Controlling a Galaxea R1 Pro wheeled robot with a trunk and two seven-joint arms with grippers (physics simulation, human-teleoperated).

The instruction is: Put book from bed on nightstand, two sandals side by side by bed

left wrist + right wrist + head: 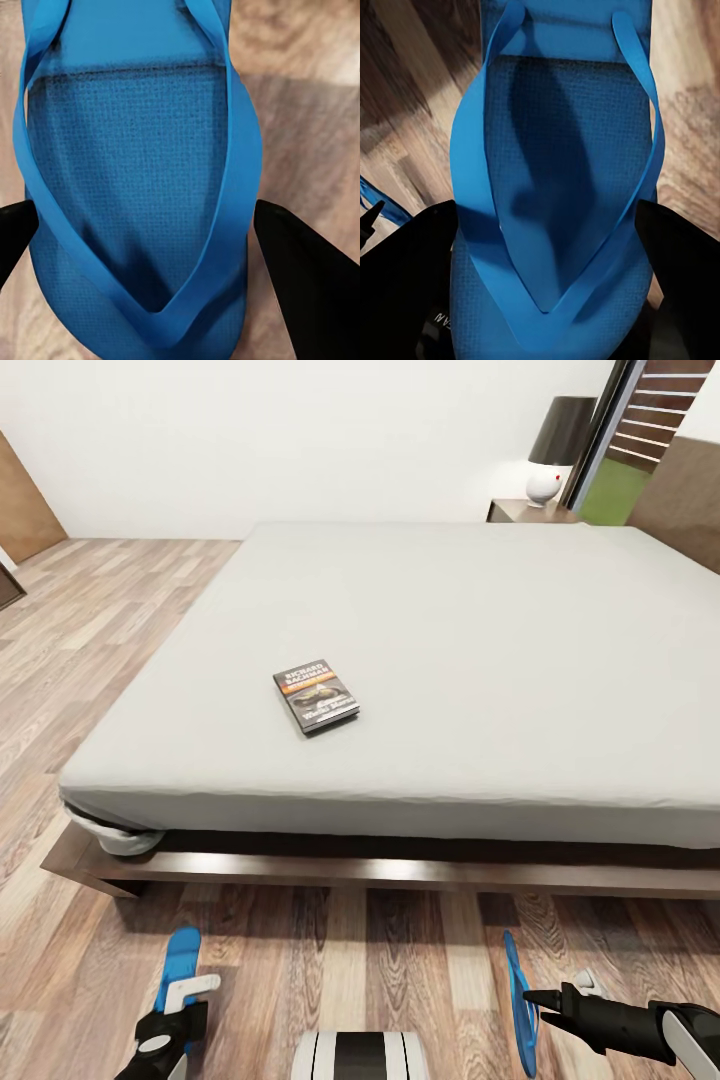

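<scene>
The book (316,698), dark with an orange band, lies flat on the off-white mattress of the bed (480,660), near its front left part. A nightstand (528,512) with a dark-shaded lamp stands beyond the bed's far right corner. Both blue sandals are held over the wood floor in front of the bed. My left gripper (178,1000) (146,214) is shut on one sandal (181,958) (135,172), gripping its side edges. My right gripper (540,1000) (546,206) is shut on the other sandal (517,1000) (562,172), which is turned on edge.
The bed's dark wooden frame (330,870) juts out low along the floor ahead of me. Open plank floor (90,620) runs along the bed's left side to a brown door (25,500). A dark-framed window (640,430) is at the far right.
</scene>
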